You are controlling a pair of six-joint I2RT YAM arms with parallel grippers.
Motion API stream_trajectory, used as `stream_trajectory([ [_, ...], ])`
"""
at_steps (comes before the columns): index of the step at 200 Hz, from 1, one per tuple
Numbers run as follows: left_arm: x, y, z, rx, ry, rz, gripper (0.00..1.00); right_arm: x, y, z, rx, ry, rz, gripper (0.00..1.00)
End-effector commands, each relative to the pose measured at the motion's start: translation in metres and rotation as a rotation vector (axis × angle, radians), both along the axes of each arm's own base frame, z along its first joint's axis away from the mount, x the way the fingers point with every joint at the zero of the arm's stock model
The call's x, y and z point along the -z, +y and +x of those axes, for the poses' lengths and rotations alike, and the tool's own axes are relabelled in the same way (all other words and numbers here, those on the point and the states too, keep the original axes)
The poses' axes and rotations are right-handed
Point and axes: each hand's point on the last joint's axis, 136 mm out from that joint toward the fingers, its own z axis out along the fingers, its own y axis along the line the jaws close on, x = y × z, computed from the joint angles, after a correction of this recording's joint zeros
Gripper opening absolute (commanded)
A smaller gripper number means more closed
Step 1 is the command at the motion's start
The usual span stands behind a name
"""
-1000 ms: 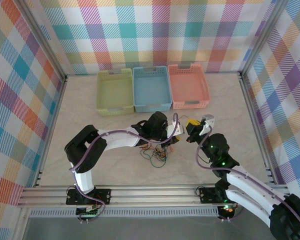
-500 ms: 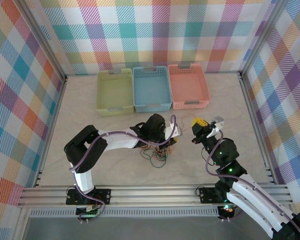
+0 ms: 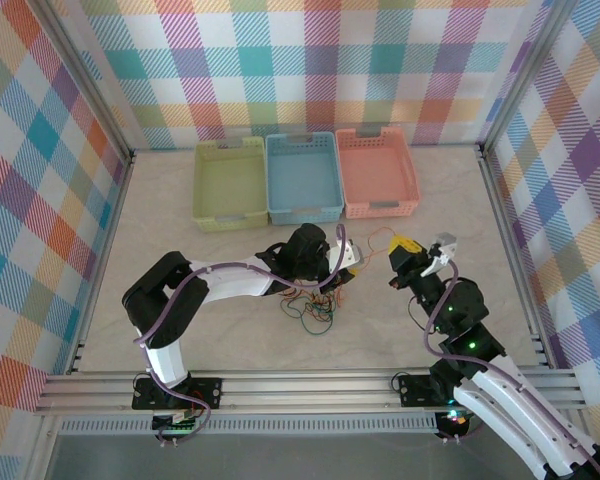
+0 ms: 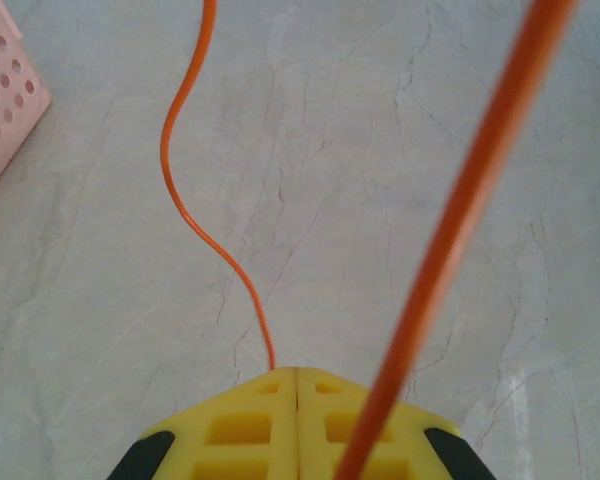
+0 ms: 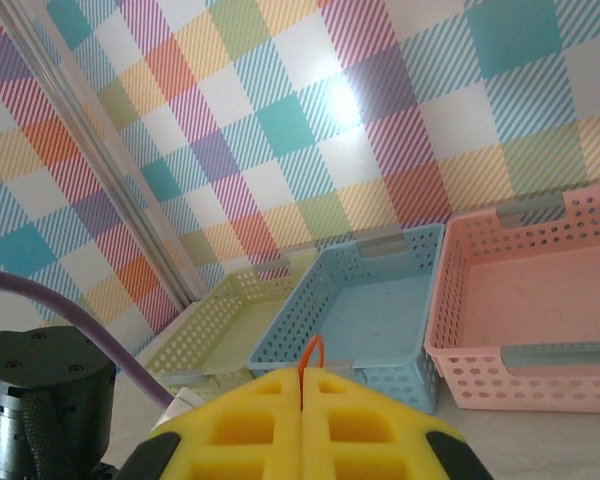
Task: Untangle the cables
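Right gripper (image 3: 397, 245) has drawn rightward, tautening the orange cable (image 4: 166, 150).
Both grippers pinch it; it runs left-right from the left gripper (image 3: 352, 258) beside the tangle (image 3: 310, 308).

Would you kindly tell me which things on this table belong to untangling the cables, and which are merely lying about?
Job in hand:
- cables, a tangled heap
- orange cable, pinched in the left tool; an orange strand also sits in the right tool

Lying about:
- green basket
- blue basket
- pink basket
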Motion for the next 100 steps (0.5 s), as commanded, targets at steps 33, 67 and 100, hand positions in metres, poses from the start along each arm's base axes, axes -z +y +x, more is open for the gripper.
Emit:
stream_trajectory([
  [33, 0.006, 0.012, 0.004, -0.031, 0.032, 0.021, 0.07, -0.069, -0.012, -0.009, 0.007, -0.065, 0.156, 0.00],
  [67, 0.009, 0.012, 0.004, -0.034, 0.042, 0.030, 0.07, -0.072, -0.011, -0.008, 0.003, -0.036, 0.173, 0.00],
  [100, 0.007, 0.013, 0.002, -0.035, 0.039, 0.019, 0.13, -0.069, -0.015, -0.005, 0.030, -0.017, 0.170, 0.00],
])
